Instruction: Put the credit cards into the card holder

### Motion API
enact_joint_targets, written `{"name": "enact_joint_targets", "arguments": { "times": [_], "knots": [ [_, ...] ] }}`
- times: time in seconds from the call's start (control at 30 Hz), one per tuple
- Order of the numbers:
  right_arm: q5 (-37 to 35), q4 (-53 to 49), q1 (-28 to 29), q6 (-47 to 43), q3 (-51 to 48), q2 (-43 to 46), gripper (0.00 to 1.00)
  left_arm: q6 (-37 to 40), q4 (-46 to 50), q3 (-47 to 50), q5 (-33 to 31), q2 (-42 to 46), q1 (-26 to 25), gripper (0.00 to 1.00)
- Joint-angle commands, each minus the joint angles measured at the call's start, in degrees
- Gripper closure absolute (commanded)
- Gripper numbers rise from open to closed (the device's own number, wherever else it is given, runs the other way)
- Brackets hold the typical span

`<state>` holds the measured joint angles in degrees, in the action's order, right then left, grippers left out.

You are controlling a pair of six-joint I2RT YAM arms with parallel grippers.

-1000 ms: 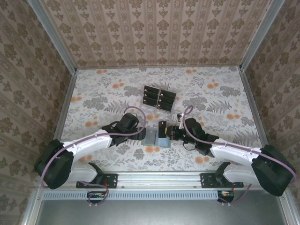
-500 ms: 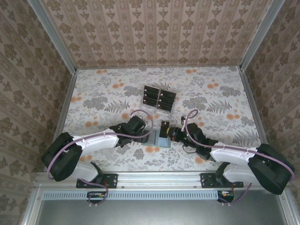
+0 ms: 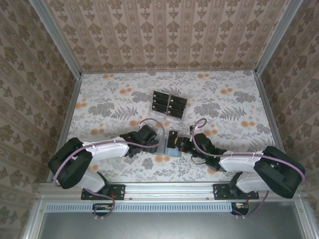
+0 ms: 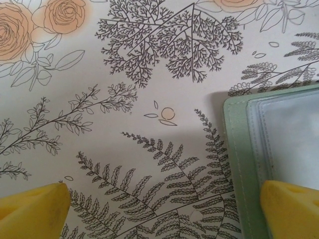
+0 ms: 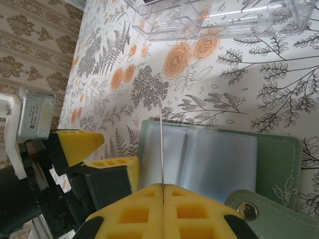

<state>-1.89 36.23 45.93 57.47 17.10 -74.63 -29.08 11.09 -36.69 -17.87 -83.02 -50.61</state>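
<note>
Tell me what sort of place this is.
Probably a staged robot test cell, not a lived-in room: wallpaper panels box in a floral-covered table, metal frame posts stand at the corners, and two arms are bolted to a rail at the near edge.

The two yellow fingertips of the left gripper (image 4: 164, 211) are cut off by the bottom edge. One tip covers part of the green card holder (image 4: 279, 149), which runs off the right and bottom edges. Pinched in the right gripper (image 5: 163, 188), a credit card (image 5: 161, 144) appears edge-on as a thin line, its face unreadable. Ahead of it, the clear rack (image 5: 214, 20) is cropped at the top.
</note>
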Motion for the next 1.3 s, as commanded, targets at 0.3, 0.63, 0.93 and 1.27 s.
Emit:
{"name": "enact_joint_targets", "arguments": {
  "times": [0.3, 0.63, 0.93, 1.27],
  "knots": [
    [-3.2, 6.0, 1.6, 1.7, -1.1, -3.9, 1.00, -2.6, 1.1, 2.6, -2.3, 0.5, -0.5, 0.00],
    [-3.6, 8.9, 2.3, 2.3, -1.0, -7.6, 1.00, -3.2, 1.2, 3.2, -2.2, 1.2, -0.5, 0.00],
    [-3.5, 11.8, 2.7, 3.2, -1.3, -10.7, 1.00, -3.4, 1.5, 3.6, -2.3, 1.7, -0.5, 0.00],
    [-2.2, 15.8, 3.0, 5.0, -1.7, -13.1, 1.00, -3.5, 1.3, 3.7, -2.1, 1.6, -0.5, 0.00]
  ]
}}
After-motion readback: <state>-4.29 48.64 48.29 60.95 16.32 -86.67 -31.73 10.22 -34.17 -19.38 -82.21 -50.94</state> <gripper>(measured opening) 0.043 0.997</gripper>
